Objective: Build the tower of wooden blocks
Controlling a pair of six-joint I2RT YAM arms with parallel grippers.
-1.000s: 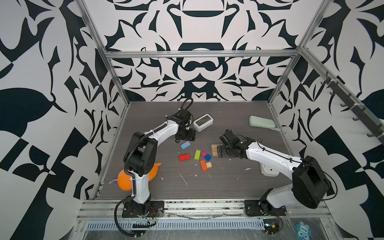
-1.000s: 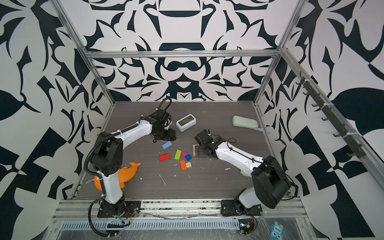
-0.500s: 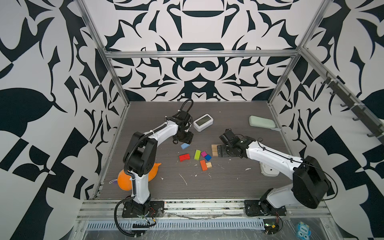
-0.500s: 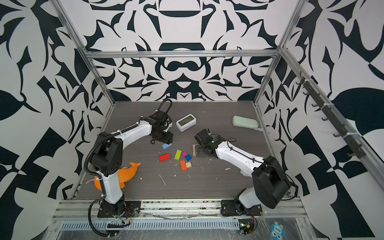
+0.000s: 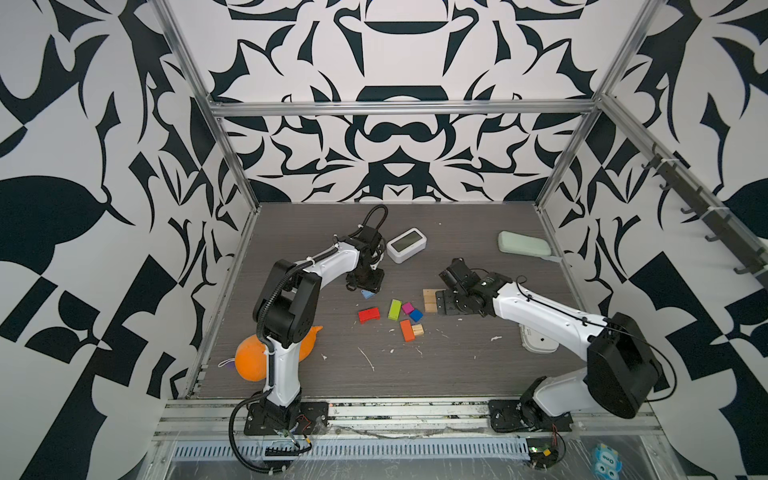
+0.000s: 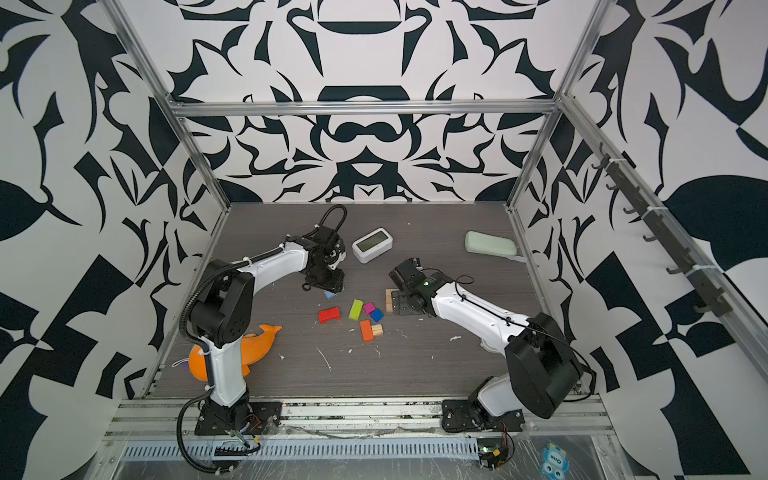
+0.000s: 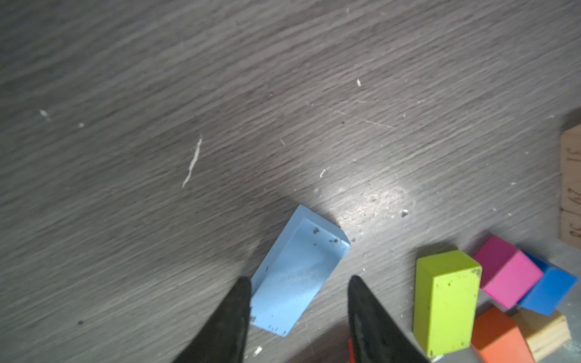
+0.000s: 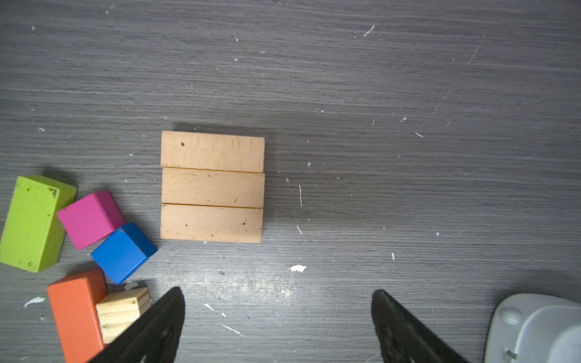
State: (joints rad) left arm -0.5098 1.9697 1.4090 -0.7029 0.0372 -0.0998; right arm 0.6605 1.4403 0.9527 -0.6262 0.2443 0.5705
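1. We are seeing three tan bars [image 8: 212, 187] lying side by side, touching, just right of centre in both top views.
2. The left fingers [image 7: 232, 314] are straddling the light blue block [image 7: 295, 276], one side gapped; the right fingers [image 8: 157, 330] are standing wide apart.
3. We are counting six more blocks [image 5: 394, 309] clustered left of the bars, with a white clock [image 5: 406, 245] sitting behind.
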